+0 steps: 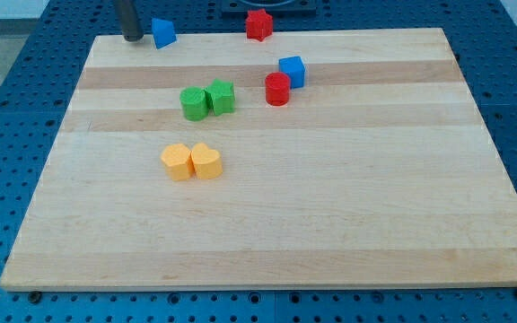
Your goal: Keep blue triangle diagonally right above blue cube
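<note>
The blue triangle lies at the view's top edge of the wooden board, left of centre. The blue cube sits to the right and lower, touching a red cylinder. My tip stands just left of the blue triangle, a small gap between them, at the board's top left corner.
A red star-shaped block sits at the top edge, right of the triangle. A green cylinder and a green star-like block touch mid-board. Two yellow blocks sit side by side below them.
</note>
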Available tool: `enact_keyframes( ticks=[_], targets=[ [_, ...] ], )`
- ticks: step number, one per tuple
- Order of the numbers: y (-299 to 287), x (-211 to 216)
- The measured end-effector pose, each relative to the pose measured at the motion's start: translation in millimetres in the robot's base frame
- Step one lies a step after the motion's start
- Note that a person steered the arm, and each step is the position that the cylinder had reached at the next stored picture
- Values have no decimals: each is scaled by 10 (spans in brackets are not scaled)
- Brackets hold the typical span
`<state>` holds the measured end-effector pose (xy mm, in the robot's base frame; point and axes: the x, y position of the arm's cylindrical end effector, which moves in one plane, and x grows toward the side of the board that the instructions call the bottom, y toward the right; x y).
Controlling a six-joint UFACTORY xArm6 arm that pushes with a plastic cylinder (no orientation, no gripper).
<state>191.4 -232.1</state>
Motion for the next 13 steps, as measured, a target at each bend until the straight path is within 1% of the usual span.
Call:
enact_keyframes(
  ticks=[1, 2, 3, 4, 6, 7, 8, 9, 10, 13],
  targets=[
    [369, 62],
    [712, 380],
    [549, 471],
    [-535, 11],
    [-512, -3],
    [-396, -3],
    [-81, 5],
    [591, 4],
    [1020, 5],
    [995, 58]
  ],
)
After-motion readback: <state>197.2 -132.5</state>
